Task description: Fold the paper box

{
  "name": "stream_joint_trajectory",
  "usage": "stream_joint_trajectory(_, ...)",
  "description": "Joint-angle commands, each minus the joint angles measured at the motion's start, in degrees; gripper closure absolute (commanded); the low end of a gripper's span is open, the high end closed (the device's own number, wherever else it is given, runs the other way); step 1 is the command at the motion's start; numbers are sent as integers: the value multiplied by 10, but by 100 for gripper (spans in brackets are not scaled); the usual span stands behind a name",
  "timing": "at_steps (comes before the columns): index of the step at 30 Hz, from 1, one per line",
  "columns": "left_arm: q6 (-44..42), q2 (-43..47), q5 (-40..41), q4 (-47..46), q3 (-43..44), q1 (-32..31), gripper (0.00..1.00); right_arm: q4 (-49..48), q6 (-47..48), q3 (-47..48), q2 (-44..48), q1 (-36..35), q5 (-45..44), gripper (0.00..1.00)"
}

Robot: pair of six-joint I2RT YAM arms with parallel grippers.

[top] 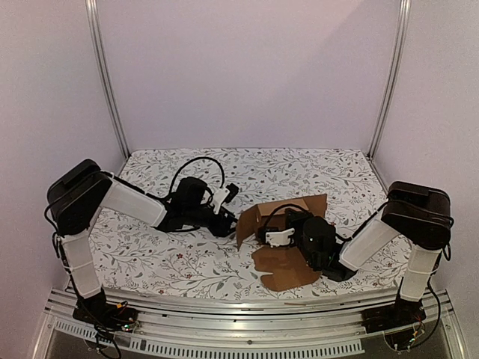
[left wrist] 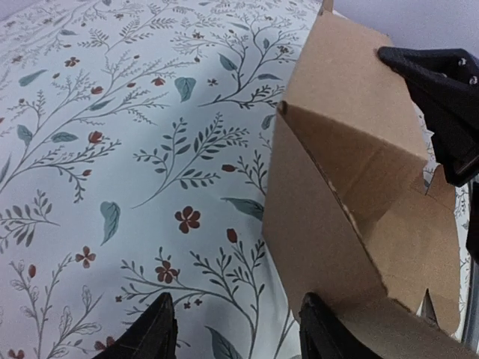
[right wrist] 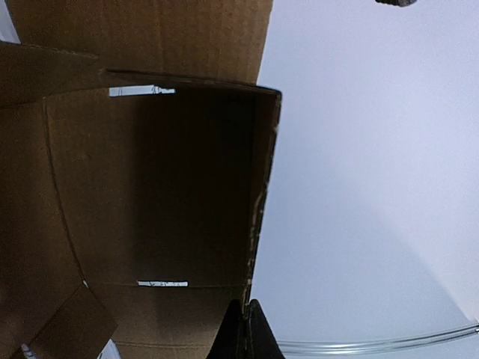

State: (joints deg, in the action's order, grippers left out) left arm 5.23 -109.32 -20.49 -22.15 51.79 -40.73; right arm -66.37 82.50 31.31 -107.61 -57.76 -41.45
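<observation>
Brown cardboard of the paper box is getting pinched at one edge by the right gripper. The left gripper is hanging open beside it, holding nothing.

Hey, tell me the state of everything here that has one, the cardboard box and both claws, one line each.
paper box: partly folded, some walls raised, flaps not closed.
left claw: open, holding nothing, right beside the box.
right claw: shut, apparently pinching the edge of a box wall.
</observation>
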Motion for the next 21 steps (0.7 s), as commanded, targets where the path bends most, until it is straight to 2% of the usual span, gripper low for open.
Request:
stream_joint_trajectory(1,-57,4,-17,-6,5,-34,44,39,-11,8,6,-5,3,100)
stream_joint_trajectory(13,-82,11,-11,12,8,-73,43,45,-9,-9,15,-6,9,100)
stream_joint_trajectory(21,-76,42,-27,-41,-21,-87,41,94,-22,-12,51,-7,16,100)
